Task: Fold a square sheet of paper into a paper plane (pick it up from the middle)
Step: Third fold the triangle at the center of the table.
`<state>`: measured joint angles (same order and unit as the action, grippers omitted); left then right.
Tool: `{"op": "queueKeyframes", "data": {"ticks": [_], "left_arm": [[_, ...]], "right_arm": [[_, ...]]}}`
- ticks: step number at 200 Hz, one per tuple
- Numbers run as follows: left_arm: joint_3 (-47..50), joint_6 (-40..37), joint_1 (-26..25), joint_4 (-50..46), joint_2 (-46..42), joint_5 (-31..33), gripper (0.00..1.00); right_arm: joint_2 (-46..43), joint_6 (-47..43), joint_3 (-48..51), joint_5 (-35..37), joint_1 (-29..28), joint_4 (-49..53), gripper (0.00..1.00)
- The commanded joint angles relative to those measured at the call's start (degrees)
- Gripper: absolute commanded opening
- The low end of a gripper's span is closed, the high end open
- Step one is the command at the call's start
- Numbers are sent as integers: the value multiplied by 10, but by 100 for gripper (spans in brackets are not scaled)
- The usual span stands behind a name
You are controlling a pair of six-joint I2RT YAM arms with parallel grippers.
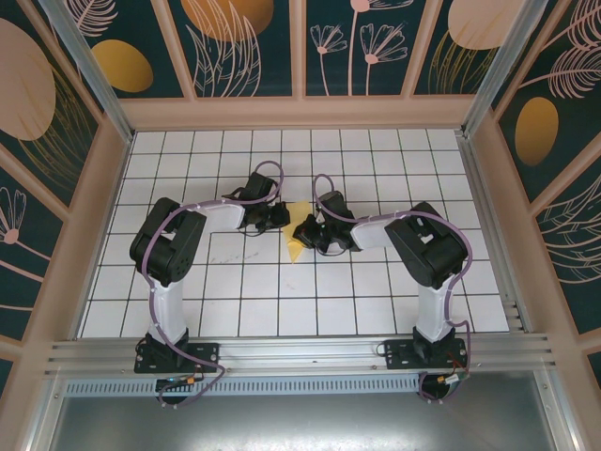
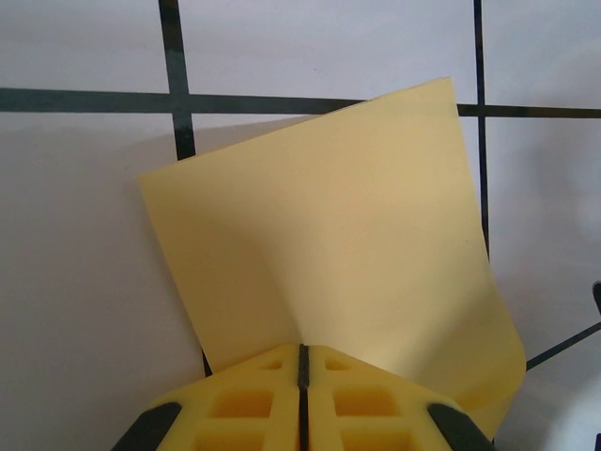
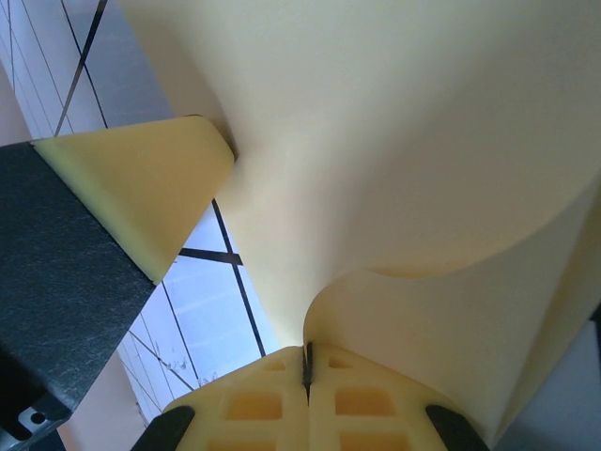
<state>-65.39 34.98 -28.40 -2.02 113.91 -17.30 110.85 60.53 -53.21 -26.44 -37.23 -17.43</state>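
Paper [image 2: 329, 244] between left gripper [image 2: 302, 351], right gripper [image 3: 306, 351]

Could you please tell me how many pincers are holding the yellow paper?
1: the right pincer at the right of the sheet, shut on it.

One square sheet of paper [image 1: 295, 248], two tools, left tool [image 1: 282, 218], right tool [image 1: 306, 231]
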Motion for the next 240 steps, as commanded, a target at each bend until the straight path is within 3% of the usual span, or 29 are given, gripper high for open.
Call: {"op": "queueKeyframes", "data": {"ticks": [1, 144, 240], "left_arm": [[18, 1, -3, -24, 13, -9, 10], [18, 4, -3, -25, 1, -8, 11], [17, 40, 7, -43, -96, 38, 18]], "right_arm": [[13, -8, -8, 3, -4, -9, 0], [32, -13, -14, 11, -4, 13, 0], [36, -17, -14, 16, -5, 41, 31]]}}
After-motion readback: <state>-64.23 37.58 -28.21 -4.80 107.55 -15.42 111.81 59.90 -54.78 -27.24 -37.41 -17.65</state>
